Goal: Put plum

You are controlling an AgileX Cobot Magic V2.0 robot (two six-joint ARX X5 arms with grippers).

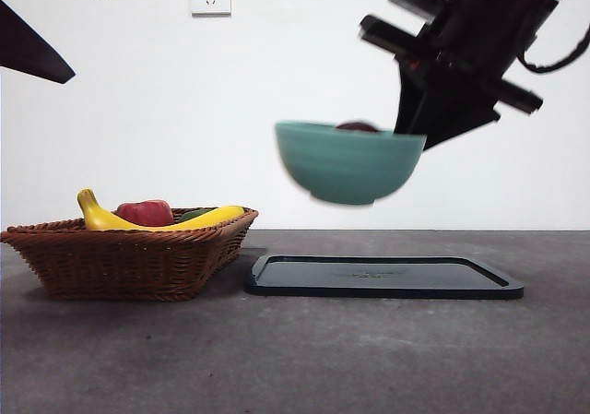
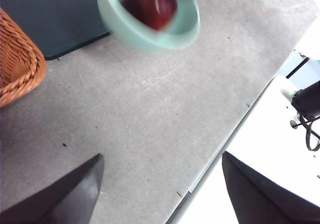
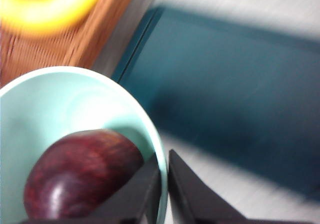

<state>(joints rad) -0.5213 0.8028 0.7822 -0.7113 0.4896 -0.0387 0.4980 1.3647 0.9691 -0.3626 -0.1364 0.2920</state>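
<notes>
The right gripper [image 3: 164, 184] was clamped on the rim of the teal bowl [image 1: 348, 163], one jaw inside the wall and one outside, with only the wall's thickness between them. It held the bowl in the air, clear of the bench [image 1: 295, 359]. The plum [image 3: 82, 171] lay inside the bowl, touching the inner wall just beside the inside jaw; in the front view only its dark crown showed above the rim.

Seen from the front, the dark tray [image 1: 383, 277] lay at 6 o'clock from the bowl, directly beneath it, and the wicker basket [image 1: 129, 257] of fruit sat at about 8 o'clock, beside the tray. The plum showed a marked long axis. By judgement, the coming move turned on the vertical gap between bowl and tray.

The left gripper [image 2: 160, 194] hung wide open and empty above bare bench, well apart from the bowl; the right arm was the nearer.
</notes>
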